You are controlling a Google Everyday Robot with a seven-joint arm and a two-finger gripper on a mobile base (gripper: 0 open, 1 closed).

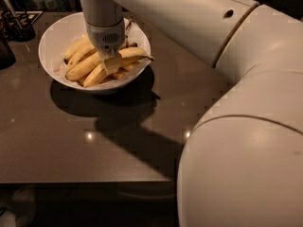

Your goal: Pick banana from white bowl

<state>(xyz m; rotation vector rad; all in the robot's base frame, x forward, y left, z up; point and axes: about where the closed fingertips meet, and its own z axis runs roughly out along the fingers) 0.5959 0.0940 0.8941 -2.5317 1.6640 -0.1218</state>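
Clasping banana (134, 54), fingers (112, 63) inside white bowl (47, 48)

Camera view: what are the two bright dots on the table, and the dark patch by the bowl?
Camera view: the dots are glare on the glossy table; the patch is shadow from the white bowl and the arm, whose gripper is down inside the bowl.

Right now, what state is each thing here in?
white bowl: upright on the table, holding fruit.
banana: lying on top of the pile, stem pointing right.
other bananas: lying in the bowl beside it.
claw: down inside the bowl, at the banana's middle.
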